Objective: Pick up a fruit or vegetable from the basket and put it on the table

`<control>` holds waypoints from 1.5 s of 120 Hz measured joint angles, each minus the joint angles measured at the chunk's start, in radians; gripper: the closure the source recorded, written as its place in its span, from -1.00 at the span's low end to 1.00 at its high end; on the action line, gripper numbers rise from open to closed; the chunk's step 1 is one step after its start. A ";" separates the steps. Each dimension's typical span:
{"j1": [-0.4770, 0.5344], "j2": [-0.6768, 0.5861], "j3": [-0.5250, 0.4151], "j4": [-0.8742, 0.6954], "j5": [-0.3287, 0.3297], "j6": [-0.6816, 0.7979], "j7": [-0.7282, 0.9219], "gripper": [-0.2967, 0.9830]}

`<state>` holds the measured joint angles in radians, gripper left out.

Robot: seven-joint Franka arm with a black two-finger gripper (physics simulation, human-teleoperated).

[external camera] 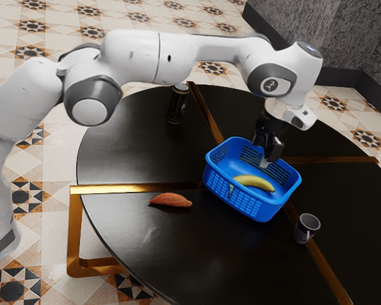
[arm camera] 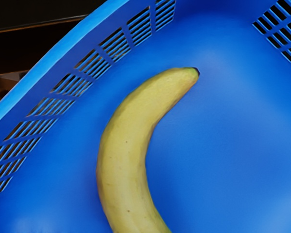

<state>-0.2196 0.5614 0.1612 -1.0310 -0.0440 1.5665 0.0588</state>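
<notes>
Round black bench point(external camera: 134, 152) carries the blue basket point(external camera: 244, 204). The banana point(external camera: 254, 183) lies inside, below the gripper point(external camera: 267, 163) and offset toward the exterior camera; its curved long axis roughly follows the basket's near long wall. Gripper opening: indeterminate; nothing held.

A curved yellow banana point(arm camera: 128, 145) lies in a blue basket point(arm camera: 223, 126) with slotted walls.
</notes>
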 joint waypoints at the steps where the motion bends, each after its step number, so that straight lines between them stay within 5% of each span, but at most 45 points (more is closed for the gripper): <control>1: 0.000 0.001 0.000 0.000 0.000 0.000 -0.001 -0.54; 180: 0.000 0.088 -0.003 -0.010 0.003 -0.045 -0.236 -0.54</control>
<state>-0.2194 0.6493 0.1580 -1.0405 -0.0410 1.5215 -0.1772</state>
